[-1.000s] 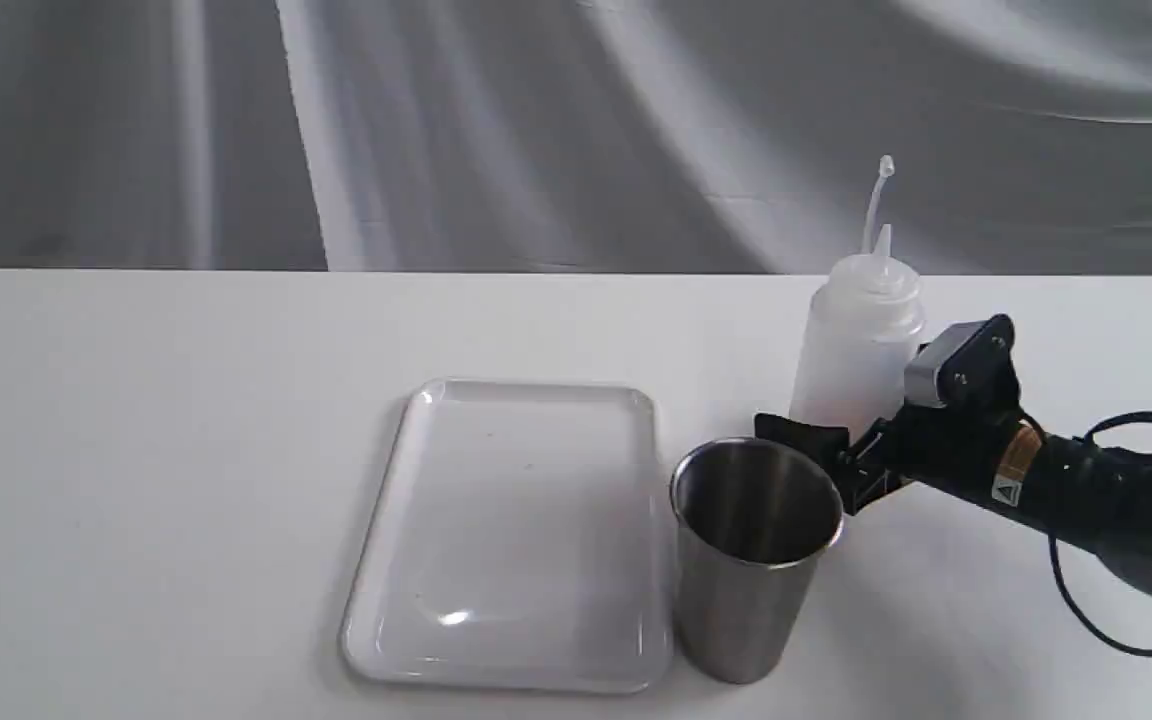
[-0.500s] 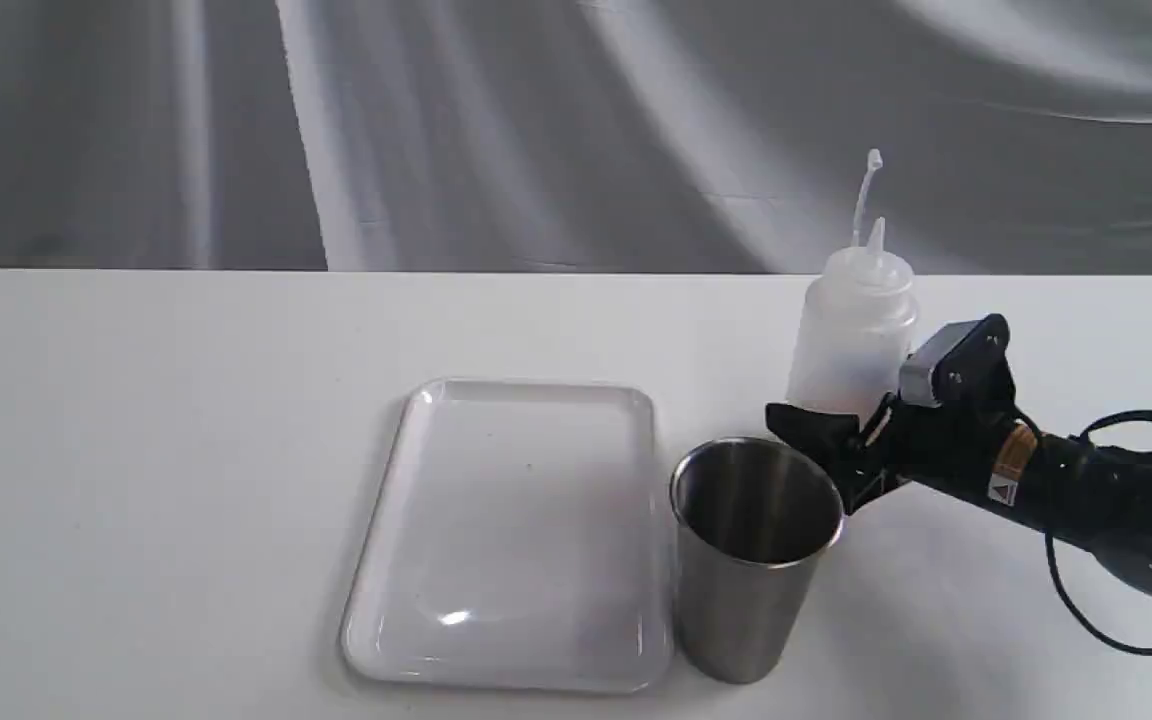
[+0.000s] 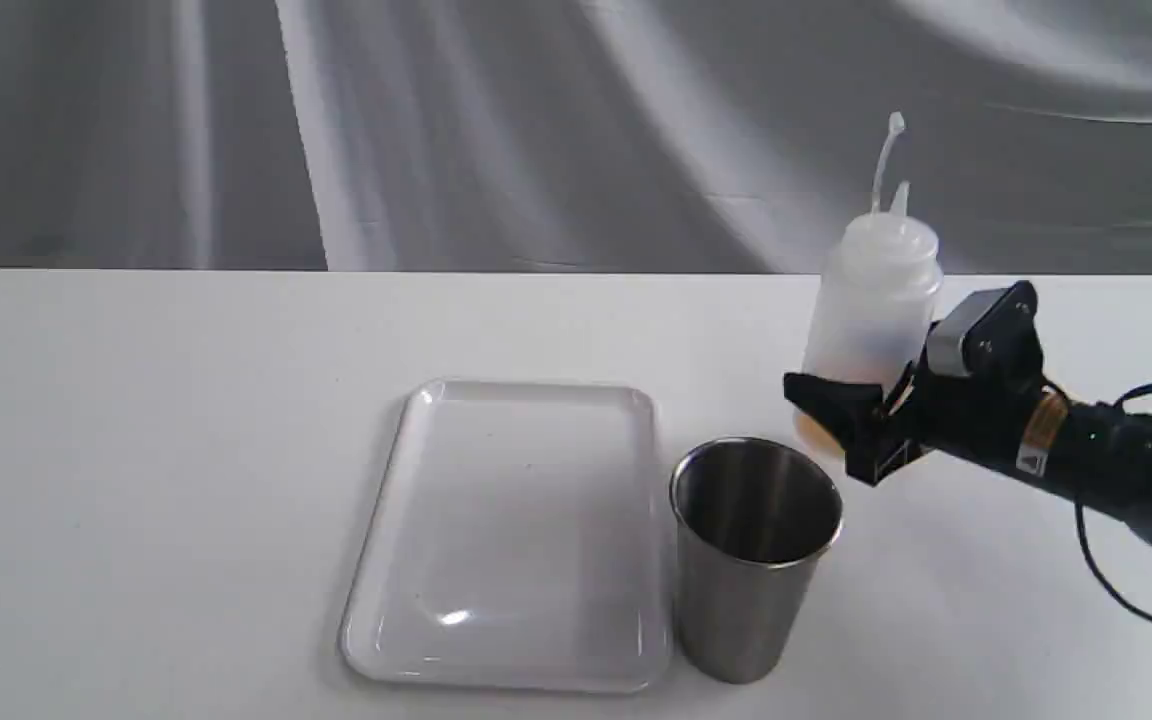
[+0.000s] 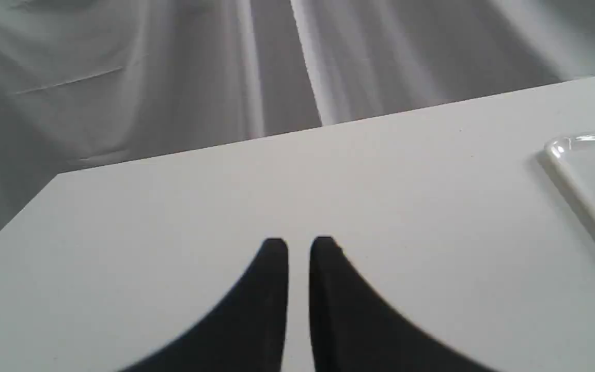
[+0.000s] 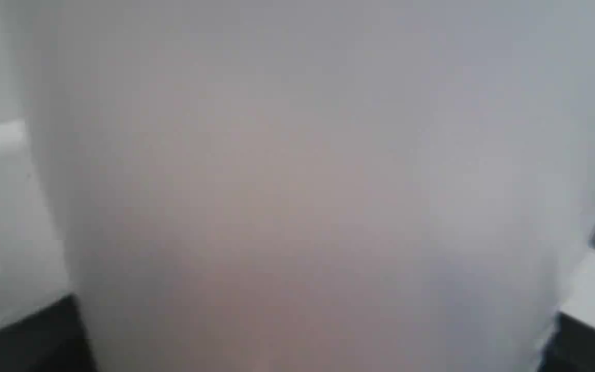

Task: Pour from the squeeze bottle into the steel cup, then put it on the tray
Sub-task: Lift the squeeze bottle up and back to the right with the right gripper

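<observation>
Right gripper [image 3: 841,415] is pinching the squeeze bottle [image 3: 871,310] low on its body, one dark finger wrapping the near side, the other hidden behind the plastic. In the right wrist view that whitish body [image 5: 297,186] is filling nearly everything. The bottle is sitting upright in the grip, a little amber liquid pooling at its base, and to my eye it is hanging just clear of the table [image 3: 136,450]. Its cap [image 3: 894,123] is dangling free on its strap, leaving the nozzle [image 3: 901,195] bare and pointing up.

So the pickup is looking done, but nothing is pouring. The steel cup [image 3: 751,560] is waiting nearer the camera, beside the bottle, its mouth dark and, as far as I can tell, dry. The tray [image 3: 516,520] is lying bare just beside the cup.

Left gripper [image 4: 297,253] is idling over the table, fingers pressed nearly together on nothing.

Remaining, I'm judging: carrying across, tipping, pouring, then setting down on the tray.
</observation>
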